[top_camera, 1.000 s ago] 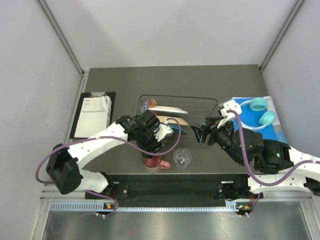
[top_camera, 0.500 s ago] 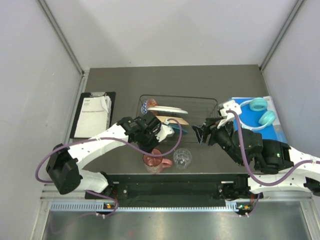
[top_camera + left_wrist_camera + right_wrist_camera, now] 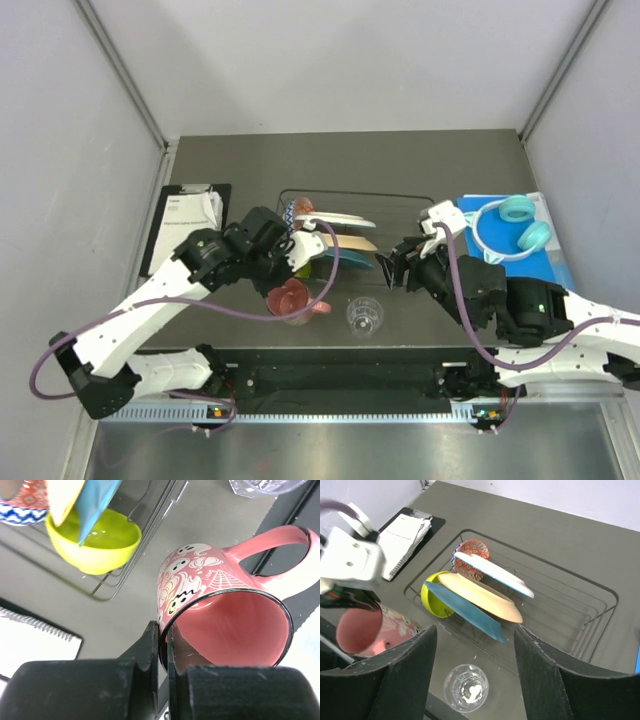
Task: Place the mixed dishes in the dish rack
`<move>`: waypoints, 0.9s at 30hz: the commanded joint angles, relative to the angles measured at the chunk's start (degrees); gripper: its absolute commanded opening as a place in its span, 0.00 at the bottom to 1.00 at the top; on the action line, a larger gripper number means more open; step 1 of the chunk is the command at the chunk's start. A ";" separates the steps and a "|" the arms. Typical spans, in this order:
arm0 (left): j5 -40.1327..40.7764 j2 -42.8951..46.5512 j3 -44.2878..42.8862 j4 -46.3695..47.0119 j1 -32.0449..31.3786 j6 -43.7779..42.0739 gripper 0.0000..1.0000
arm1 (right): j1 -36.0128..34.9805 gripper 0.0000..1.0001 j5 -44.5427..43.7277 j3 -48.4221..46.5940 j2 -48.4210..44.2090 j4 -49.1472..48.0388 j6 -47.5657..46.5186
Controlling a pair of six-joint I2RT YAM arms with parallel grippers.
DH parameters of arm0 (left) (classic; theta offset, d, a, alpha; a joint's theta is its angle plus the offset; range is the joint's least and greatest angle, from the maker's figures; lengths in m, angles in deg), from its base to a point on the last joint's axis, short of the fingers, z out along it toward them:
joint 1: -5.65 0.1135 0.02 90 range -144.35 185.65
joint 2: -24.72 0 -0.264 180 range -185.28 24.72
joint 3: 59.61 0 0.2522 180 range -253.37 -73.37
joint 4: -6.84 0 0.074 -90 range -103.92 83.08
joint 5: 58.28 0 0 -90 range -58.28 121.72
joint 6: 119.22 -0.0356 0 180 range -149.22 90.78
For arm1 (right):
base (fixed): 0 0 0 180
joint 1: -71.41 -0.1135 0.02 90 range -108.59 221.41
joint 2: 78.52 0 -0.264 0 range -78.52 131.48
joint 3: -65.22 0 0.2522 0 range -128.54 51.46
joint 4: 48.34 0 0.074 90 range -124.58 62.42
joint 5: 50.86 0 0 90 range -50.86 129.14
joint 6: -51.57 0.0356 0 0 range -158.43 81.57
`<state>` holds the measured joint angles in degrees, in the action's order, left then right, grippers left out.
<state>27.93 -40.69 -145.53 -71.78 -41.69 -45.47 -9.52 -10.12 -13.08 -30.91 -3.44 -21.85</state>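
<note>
**Mug in hand, glass waiting: two pieces left to load**

Most of the load is in. In the right wrist view, the rack [image 3: 590, 587] at centre frame carries three plates leaning together in its left part: a white plate [image 3: 492, 572] uppermost, a peach plate [image 3: 480, 597] below it, and a teal plate [image 3: 465, 611] lowest. A green bowl [image 3: 431, 597] sits at the rack's left corner, partly under the plates. A small patterned bowl [image 3: 470, 557] stands just above the white plate. The right part of the rack holds nothing.

Two pieces are outside it. The left gripper [image 3: 163, 632] is clamped tight on the rim of the pink mug [image 3: 220, 605], one finger inside the wall and one outside. The mug is tilted a little with its mouth up toward the wrist camera, handle to the upper right. In the overhead view it hangs just below the rack's lower-left corner. The glass [image 3: 365, 315] stands upright on the table [image 3: 220, 160] at lower centre, just right of the mug and apart from the rack.

The right gripper [image 3: 392, 268] hovers above and to the right of the glass, fingers spread, gripping nothing.

The job looks well past halfway: the mug needs placing, then the glass.
</note>
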 commanded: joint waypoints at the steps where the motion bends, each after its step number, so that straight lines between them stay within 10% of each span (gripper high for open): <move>1: -0.87 3.44 -6.40 -4.74 0.05 -1.85 0.00 | 0.42 0.64 1.52 -4.19 0.90 -1.60 -0.58; 8: 13.00 6.42 -19.94 -1.16 0.13 -5.00 0.00 | 1.46 0.88 8.63 -9.46 1.43 -3.61 5.30; 14: 29.71 11.00 -20.74 25.10 0.05 -22.99 0.00 | 9.96 0.96 26.98 -11.14 5.54 -8.10 9.60; 21: 26.39 14.78 -12.76 50.17 0.13 -41.30 0.00 | 31.25 1.00 78.24 -7.72 13.63 -32.59 27.92; 27: 19.45 19.70 -4.41 56.68 0.05 -51.42 0.00 | 38.56 1.00 103.10 -7.53 24.18 -63.74 50.65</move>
<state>51.97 -24.77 -152.96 -31.85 -41.62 -86.76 26.85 68.85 -19.28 -9.88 -44.12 12.64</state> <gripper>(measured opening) 0.056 0.994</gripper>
